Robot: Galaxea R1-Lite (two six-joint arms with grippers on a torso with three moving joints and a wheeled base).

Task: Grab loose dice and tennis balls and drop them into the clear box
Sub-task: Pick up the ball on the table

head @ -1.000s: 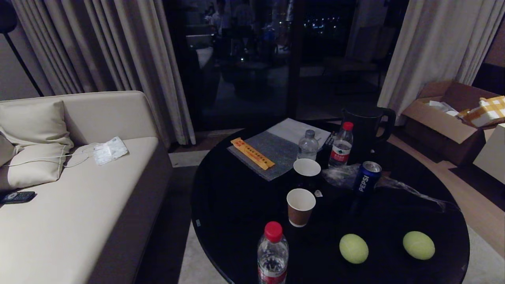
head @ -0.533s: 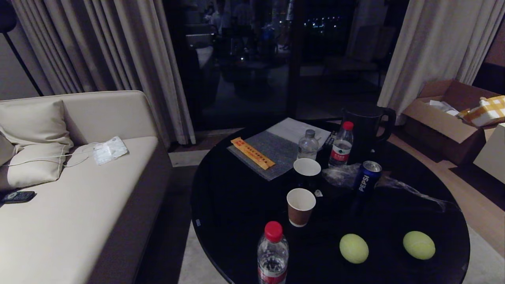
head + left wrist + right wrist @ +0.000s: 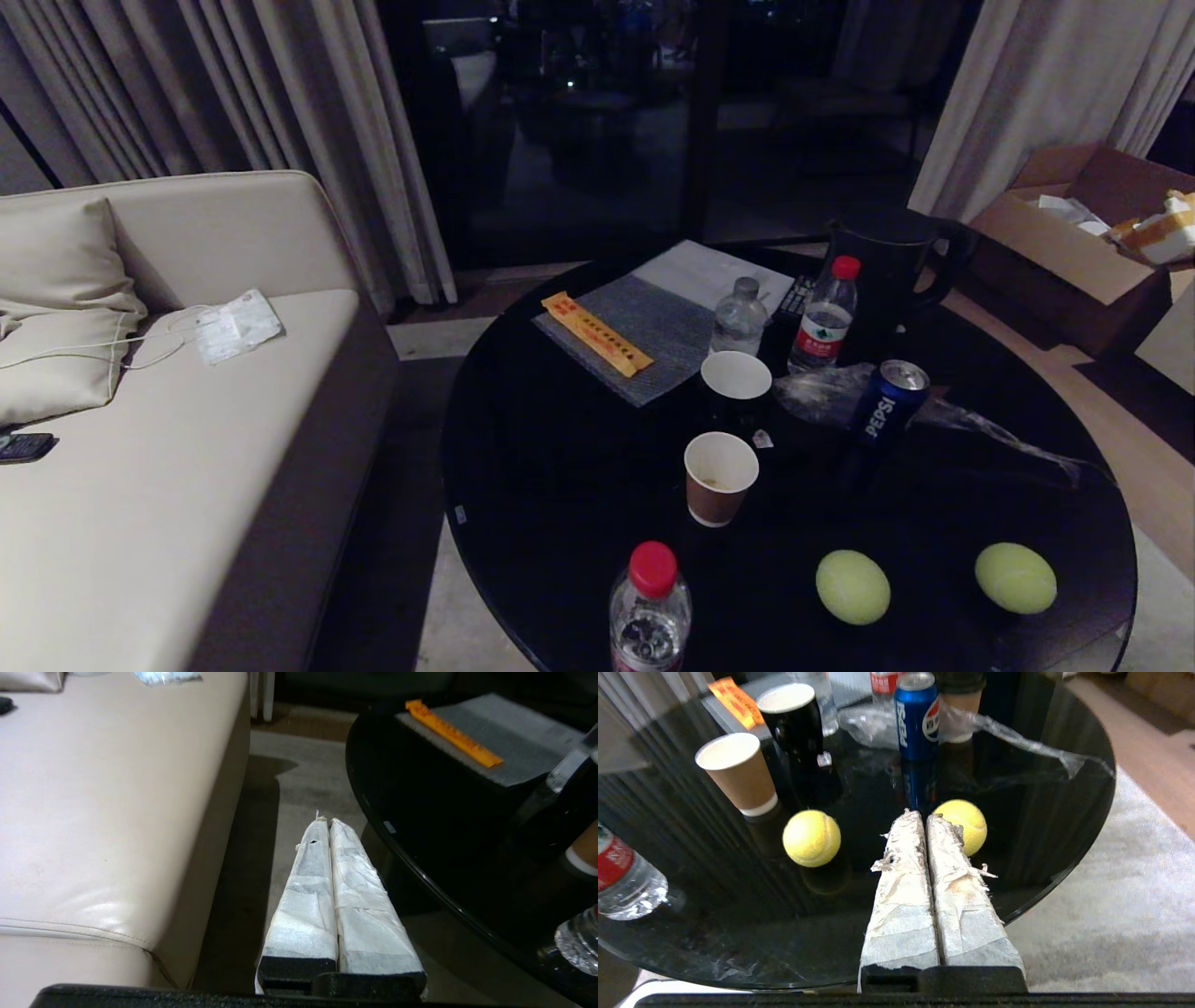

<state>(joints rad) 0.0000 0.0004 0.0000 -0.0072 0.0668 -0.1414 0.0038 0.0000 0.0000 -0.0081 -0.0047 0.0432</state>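
Two tennis balls [image 3: 852, 586] [image 3: 1015, 578] lie at the round black glass table's [image 3: 560, 485] five-o'clock edge, beige sofa [image 3: 168, 485] at nine, curtains [image 3: 308, 140] behind, while left gripper [image 3: 325, 822] and right gripper [image 3: 923, 815] stay pressed together, empty.

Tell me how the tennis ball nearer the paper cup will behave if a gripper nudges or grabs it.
The tennis ball is round and sits free on the glossy black table, so a nudge would probably send it rolling, perhaps off the near edge. Its fuzzy felt likely grips well between taped fingers. It looks light and should give slightly when squeezed.
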